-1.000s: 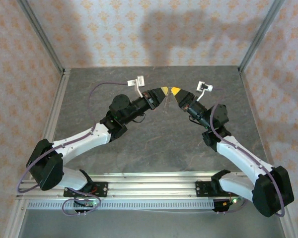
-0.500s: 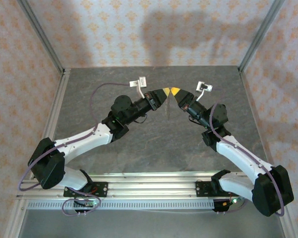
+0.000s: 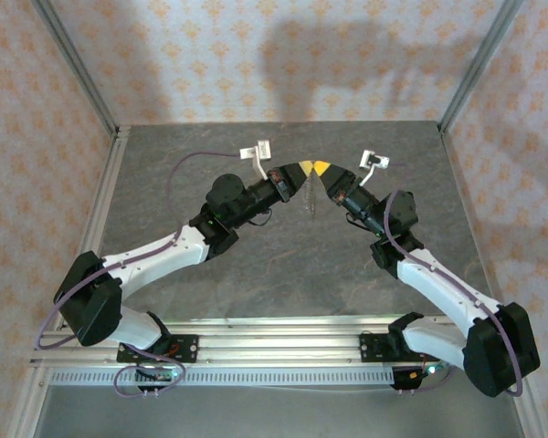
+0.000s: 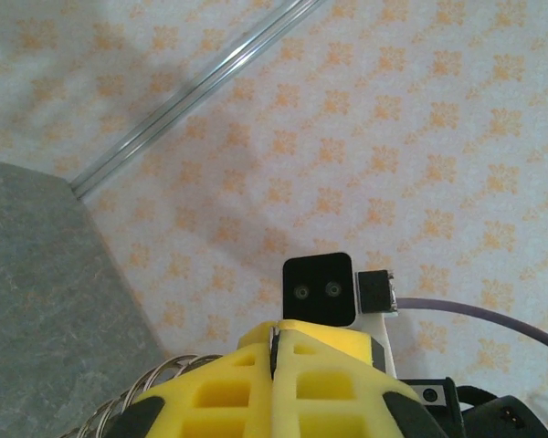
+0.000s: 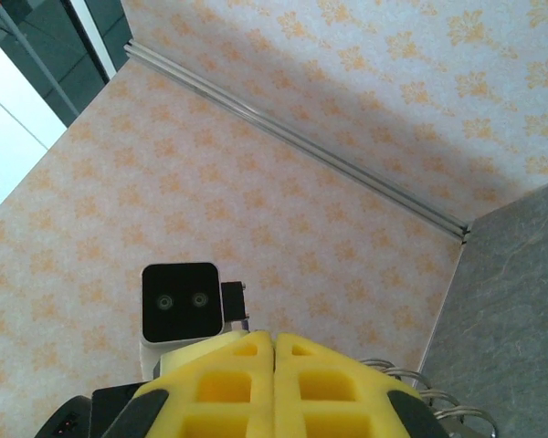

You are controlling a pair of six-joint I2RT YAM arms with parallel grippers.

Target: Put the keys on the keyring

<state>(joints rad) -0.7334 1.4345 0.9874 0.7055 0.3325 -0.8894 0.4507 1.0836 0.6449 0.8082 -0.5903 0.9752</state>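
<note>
Left pincer: the yellow fingers are pressed together. In the left wrist view they meet along one narrow seam, where a thin dark sliver sits at the top. I cannot tell what that sliver is.
Right pincer: also closed. In the right wrist view the two yellow pads meet flush along a straight seam.
Pincers together: seen from above, the two tips meet nose to nose in mid-air over the far half of the table, with both arms reaching in from the near corners.
Keyring: a thin, pale wire shape hangs straight down from where the tips meet, clear of the table top. In the left wrist view its wire coils curl out just beside the fingers on the table side. The right wrist view shows the same kind of loops at the lower right. I cannot tell which pincer holds it.
Key: too small to pick out in these views, so I cannot tell where it is.
Cameras: each wrist view faces the other arm's black camera block, one just above the left fingers and one just above the right fingers.
Cable: a purple lead arcs over the left arm.
Walls: orange-patterned panels rise on three sides.
</note>
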